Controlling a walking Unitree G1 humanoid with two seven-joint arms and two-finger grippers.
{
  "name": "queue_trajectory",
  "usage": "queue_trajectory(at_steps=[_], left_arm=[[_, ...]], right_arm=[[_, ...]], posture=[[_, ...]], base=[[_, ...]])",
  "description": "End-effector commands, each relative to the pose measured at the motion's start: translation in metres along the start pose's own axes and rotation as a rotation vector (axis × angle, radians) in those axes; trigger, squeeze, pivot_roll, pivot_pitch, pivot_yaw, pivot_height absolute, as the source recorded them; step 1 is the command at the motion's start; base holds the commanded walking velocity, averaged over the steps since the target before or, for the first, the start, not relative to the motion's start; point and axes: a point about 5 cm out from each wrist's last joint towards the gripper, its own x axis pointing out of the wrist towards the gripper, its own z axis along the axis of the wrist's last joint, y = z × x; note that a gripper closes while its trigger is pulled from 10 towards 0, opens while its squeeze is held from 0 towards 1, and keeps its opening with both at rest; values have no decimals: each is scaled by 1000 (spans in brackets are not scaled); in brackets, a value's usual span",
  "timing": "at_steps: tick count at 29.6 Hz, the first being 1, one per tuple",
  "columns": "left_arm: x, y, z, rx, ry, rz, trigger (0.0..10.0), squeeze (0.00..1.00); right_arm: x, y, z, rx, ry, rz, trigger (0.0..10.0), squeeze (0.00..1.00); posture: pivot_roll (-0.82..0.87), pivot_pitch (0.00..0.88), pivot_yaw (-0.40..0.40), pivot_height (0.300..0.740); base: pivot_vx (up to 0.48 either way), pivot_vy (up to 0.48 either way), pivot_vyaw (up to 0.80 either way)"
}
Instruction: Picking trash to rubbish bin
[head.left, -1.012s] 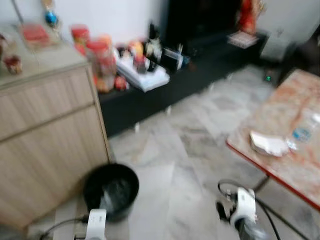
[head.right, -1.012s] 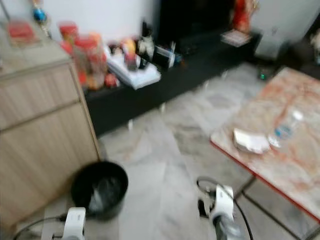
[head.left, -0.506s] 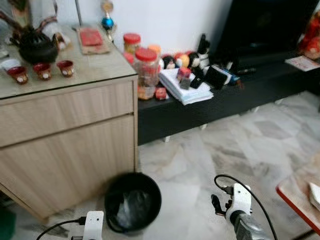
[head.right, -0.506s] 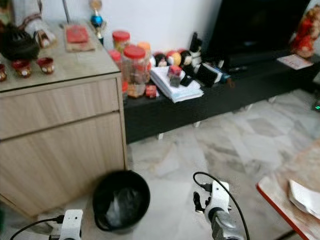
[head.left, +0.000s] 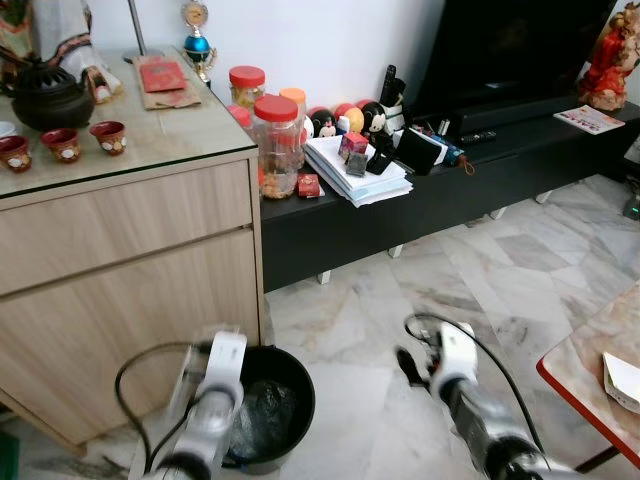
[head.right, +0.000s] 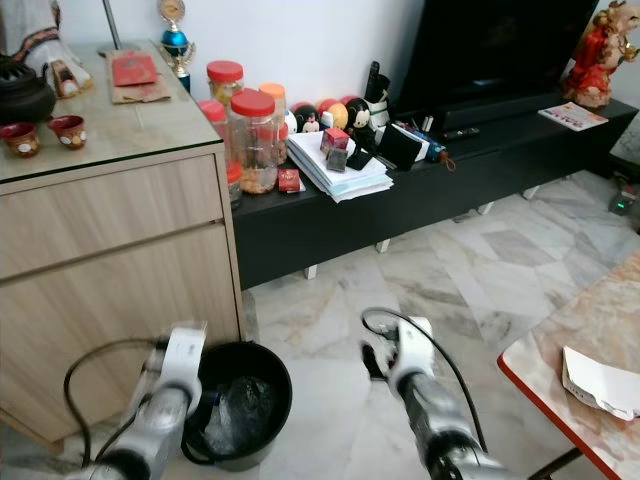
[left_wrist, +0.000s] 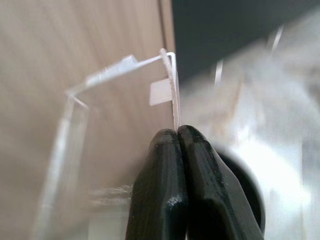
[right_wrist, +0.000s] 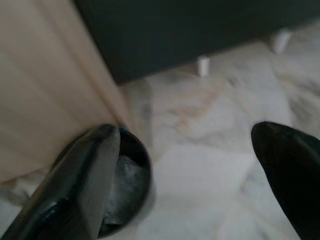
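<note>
Marble floor (head.left: 500, 270), black bin (head.left: 262, 405) on it

The black rubbish bin (head.left: 262, 405) stands on the marble floor (head.left: 400, 300), just beside the wooden cabinet (head.left: 130, 290), so that side is closed by the cabinet wall. Its mouth is open from above, and the left arm (head.left: 205, 415) hangs across its rim. The floor between the bin and the low black TV bench (head.left: 440, 190) is free to pass. The right arm (head.left: 470, 410) is over this free floor. On the robot's right, the red edge of the worktop (head.left: 590, 390) narrows the way.
</note>
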Motion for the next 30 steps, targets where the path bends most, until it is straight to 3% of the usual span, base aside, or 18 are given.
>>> queue_trajectory(at_steps=[1, 2, 7, 10, 19, 20, 21, 30], left_arm=[[2, -4, 5, 10, -15, -18, 10000, 0], [7, -5, 17, -14, -45, -36, 10000, 0], [14, -10, 34, -14, -81, -84, 10000, 0], [15, -14, 39, -47, -89, -105, 10000, 0], [17, -26, 46, -45, -103, -197, 10000, 0], [17, -26, 46, -45, -101, -199, 10000, 608], [17, -25, 46, -45, -99, -199, 10000, 1000], [16, -22, 40, -67, -74, -189, 10000, 1000]], right_arm=[[1, 3, 4, -35, 0, 42, 10000, 0], [5, 11, 11, -42, -17, 92, 10000, 0], [8, 23, 17, -70, -40, 165, 10000, 0], [8, 25, 19, -63, -58, 181, 10000, 0], [5, 29, 14, -67, -78, 239, 10000, 0], [5, 28, 14, -67, -79, 240, 10000, 0], [5, 28, 14, -66, -79, 239, 10000, 0], [0, 18, 11, -49, -88, 195, 10000, 0]], posture=[[16, 46, -105, 740], [10, 51, -105, 740], [-9, 79, -107, 740], [-18, 97, -112, 740], [-56, 142, -122, 740], [-60, 149, -122, 740], [-61, 151, -122, 740], [-65, 164, -124, 740]], base=[[0, 0, 0], [0, 0, 0], [0, 0, 0], [0, 0, 0], [0, 0, 0], [0, 0, 0], [0, 0, 0], [0, 0, 0]])
